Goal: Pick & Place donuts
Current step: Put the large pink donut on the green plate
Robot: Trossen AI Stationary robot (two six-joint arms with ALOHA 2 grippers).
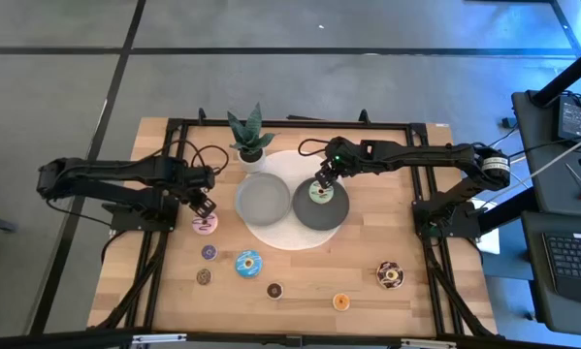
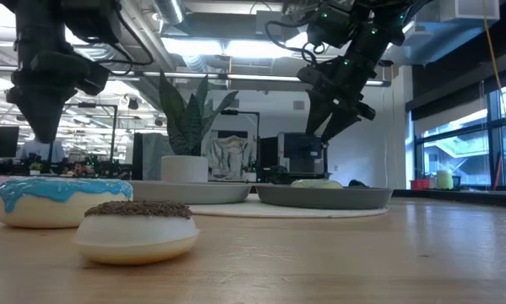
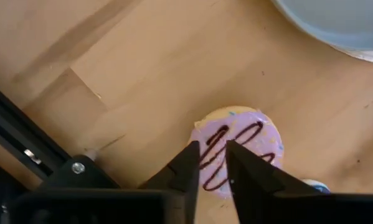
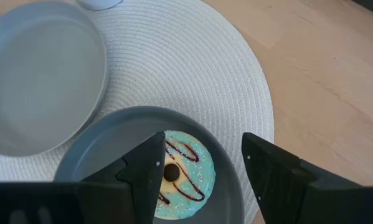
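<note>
Nearest the low camera sit a brown-topped donut (image 2: 134,226) and a blue-iced donut (image 2: 60,200), with more small rings scattered on the wood on the near side of the white mat (image 1: 288,239). Left of that mat, the left gripper (image 1: 204,205) hangs over the pink donut (image 3: 236,149), fingers nearly pressed together; descending so narrow, it would likely shove the ring away. On the mat's dark plate (image 1: 334,215) lies a pale-green donut (image 4: 181,173), the right gripper (image 1: 324,180) spread above it; a careless retreat could clip the plate rim.
</note>
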